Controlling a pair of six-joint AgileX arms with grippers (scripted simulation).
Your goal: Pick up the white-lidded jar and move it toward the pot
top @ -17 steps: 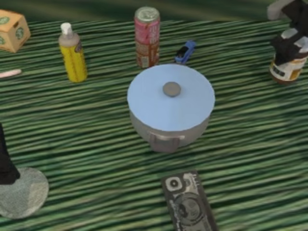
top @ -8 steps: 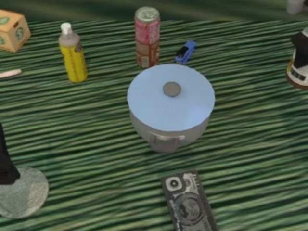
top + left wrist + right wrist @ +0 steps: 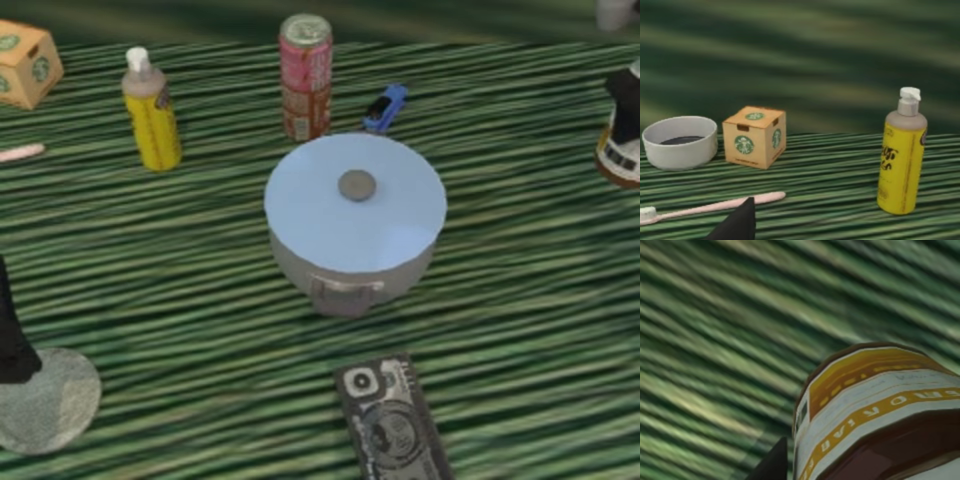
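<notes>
The white-lidded jar (image 3: 620,160) is at the top view's right edge, well to the right of the pot; its lid is covered. My right gripper (image 3: 630,112) sits on top of it, shut on it. In the right wrist view the jar's white-and-orange label (image 3: 875,405) fills the near corner, with one dark finger (image 3: 771,464) against its side. The pot (image 3: 352,225), grey with a pale-blue lid and a small knob, stands mid-table. My left arm (image 3: 12,345) is parked at the left edge, and only one of its fingers (image 3: 740,222) shows, off to one side.
Behind the pot stand a pink-and-brown can (image 3: 305,78) and a blue toy car (image 3: 386,106). A yellow bottle (image 3: 152,112), a cardboard box (image 3: 24,62) and a pink toothbrush (image 3: 20,153) are at the back left. A dark printed slab (image 3: 392,420) lies in front. A white bowl (image 3: 680,142) sits beside the box.
The right gripper and the jar shifted right, toward the table's edge, a second ago; over the last half second they barely moved. The left arm stayed still.
</notes>
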